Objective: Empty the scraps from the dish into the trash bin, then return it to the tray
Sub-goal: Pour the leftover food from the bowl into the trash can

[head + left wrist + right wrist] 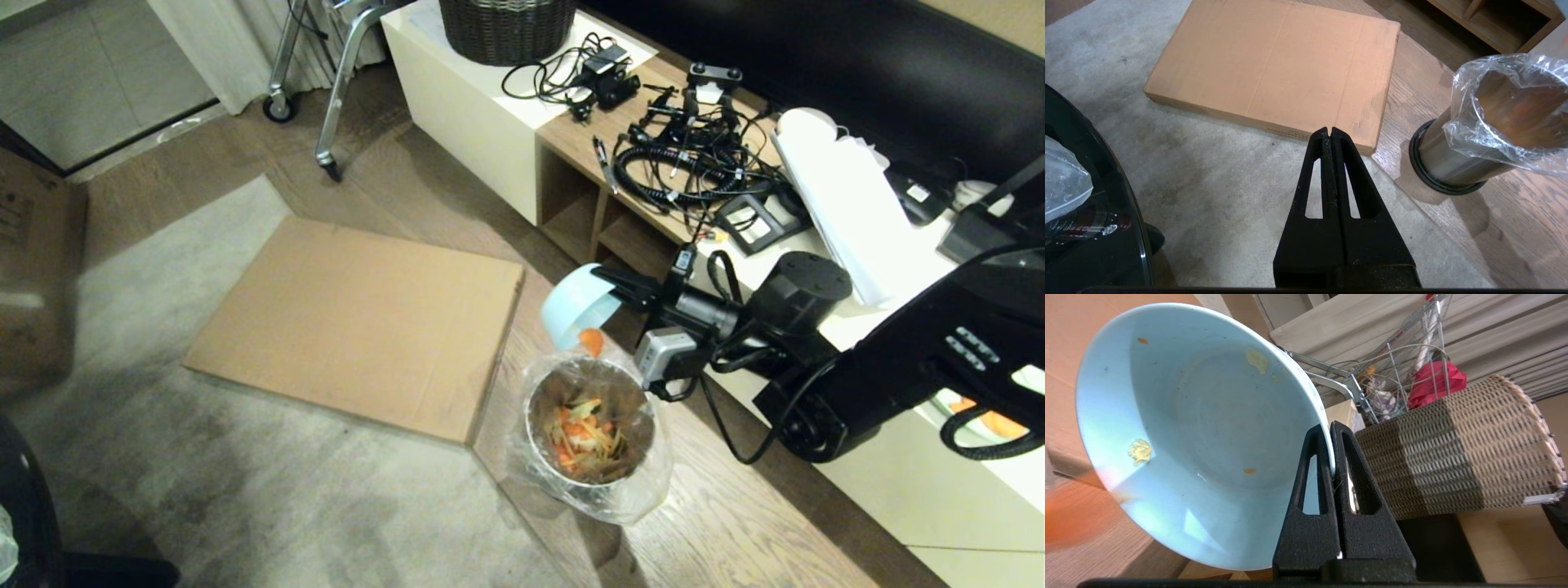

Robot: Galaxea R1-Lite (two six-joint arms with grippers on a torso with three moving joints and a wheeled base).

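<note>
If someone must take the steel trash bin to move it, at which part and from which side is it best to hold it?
Probably the bare steel wall of the trash bin, low down above the black base ring, approached level from the carpet side. It stands upright, its rim is wrapped in loose liner that could slip, and the right pincer holds the dish tipped over its mouth.

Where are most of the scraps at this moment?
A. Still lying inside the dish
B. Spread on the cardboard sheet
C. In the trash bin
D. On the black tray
C: carrot slices and peel strips lie inside the trash bin, while the tipped dish, pinched by the right end effector, holds only small specks.
</note>
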